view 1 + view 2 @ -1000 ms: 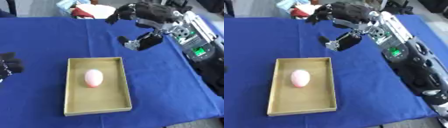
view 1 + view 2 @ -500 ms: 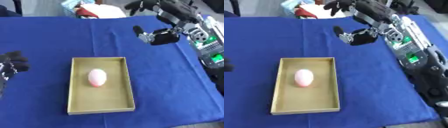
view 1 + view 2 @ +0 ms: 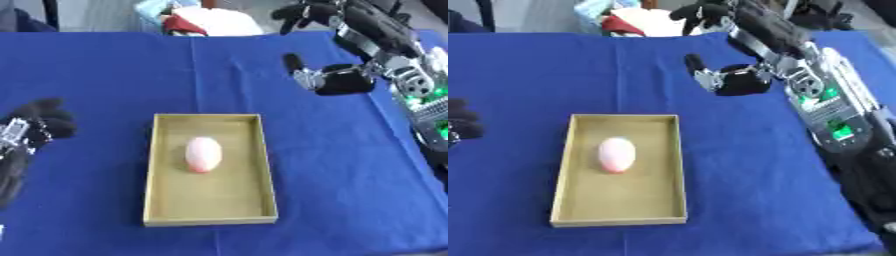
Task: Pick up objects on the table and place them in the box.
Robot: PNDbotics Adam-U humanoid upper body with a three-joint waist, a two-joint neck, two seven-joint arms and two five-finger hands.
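The right hand (image 3: 726, 80), fingers spread and empty, hangs beyond the shallow tan cardboard box (image 3: 161, 170) holding a pink oval object (image 3: 203, 154); the left hand (image 3: 39, 125), open, sits left of the box.

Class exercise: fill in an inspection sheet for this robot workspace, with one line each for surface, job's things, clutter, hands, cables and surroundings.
Surface: table covered in blue cloth.
Job's things: tan box at centre; pink egg-shaped object lying inside it.
Clutter: nothing seen on the cloth.
Hands: right hand raised over the far right of the table, open, holding nothing; left hand at the left edge, open, empty.
Cables: nothing seen.
Surroundings: heap of white, red and light blue items beyond the far edge.
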